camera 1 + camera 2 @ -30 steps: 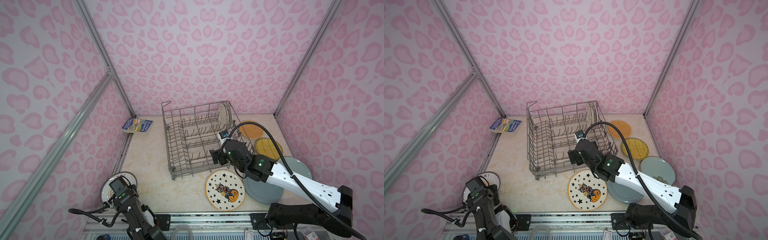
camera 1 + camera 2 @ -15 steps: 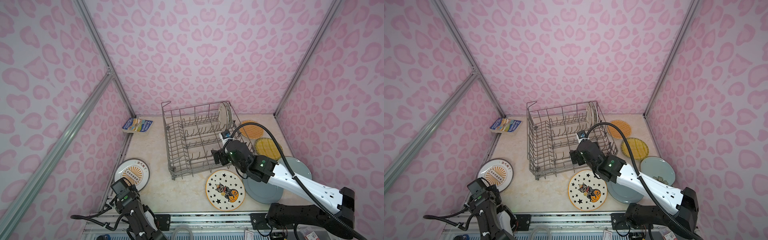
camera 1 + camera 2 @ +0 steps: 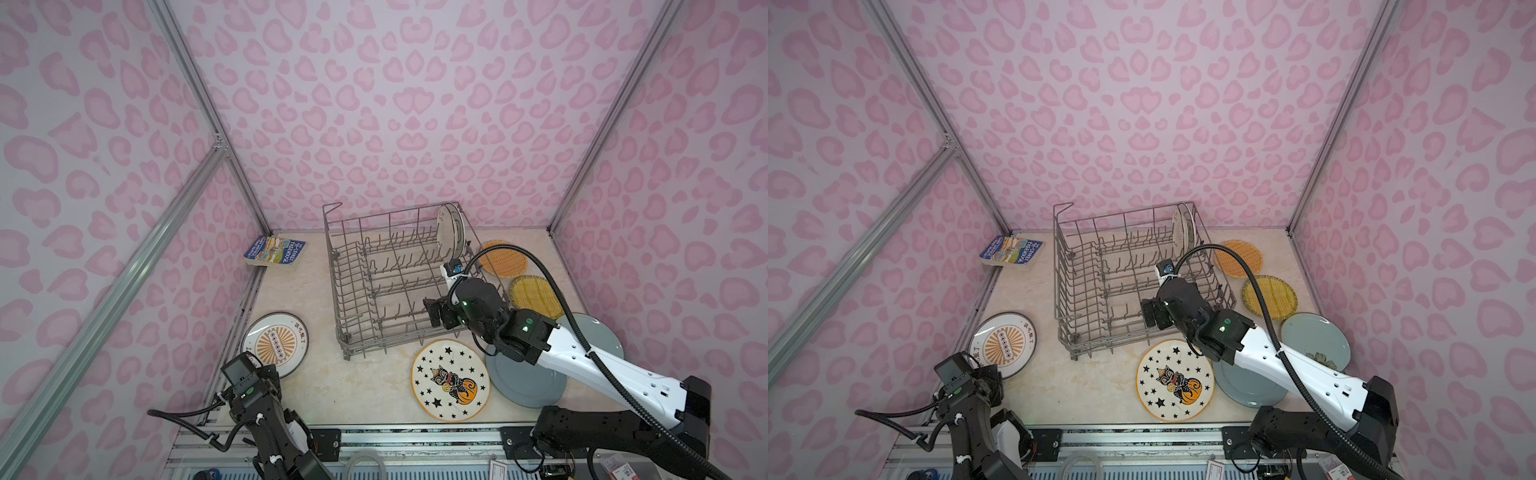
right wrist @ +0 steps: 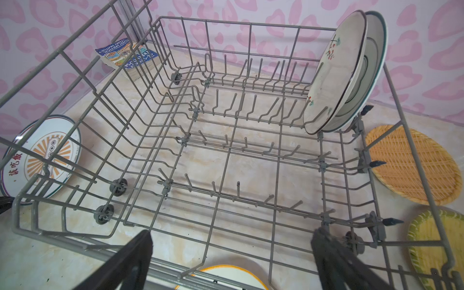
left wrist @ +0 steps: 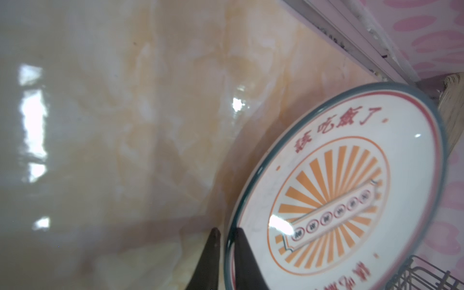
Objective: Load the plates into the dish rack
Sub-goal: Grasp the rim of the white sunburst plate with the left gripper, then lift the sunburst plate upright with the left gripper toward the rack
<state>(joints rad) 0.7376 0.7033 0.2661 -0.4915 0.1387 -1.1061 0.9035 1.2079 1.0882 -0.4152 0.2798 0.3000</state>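
Observation:
A white black-rimmed plate (image 3: pixel 276 343) (image 3: pixel 1003 343) with an orange sunburst lies at the near left. My left gripper (image 5: pixel 227 231) (image 3: pixel 270 372) is shut on its near rim, one finger on either side. My right gripper (image 4: pixel 232 238) (image 3: pixel 432 313) hangs open and empty over the near right of the grey wire dish rack (image 3: pixel 337 291) (image 3: pixel 1059 270). Two plates (image 3: pixel 451 230) (image 4: pixel 336 75) stand upright in its far right corner. A cat-and-pumpkin plate (image 3: pixel 451 380), a grey-blue plate (image 3: pixel 523 382), a pale blue-green plate (image 3: pixel 602 332), an orange woven plate (image 3: pixel 503 257) and a yellow woven plate (image 3: pixel 536 296) lie flat on the table.
A blue paperback book (image 3: pixel 274 250) lies at the far left by the wall. Pink patterned walls enclose the table on three sides. A metal rail runs along the left edge next to the sunburst plate. My right arm crosses above the grey-blue plate.
My left arm has moved slightly, and the sunburst plate has shifted slightly away from the front. The left jaws have narrowed onto its rim. My right arm has barely moved.

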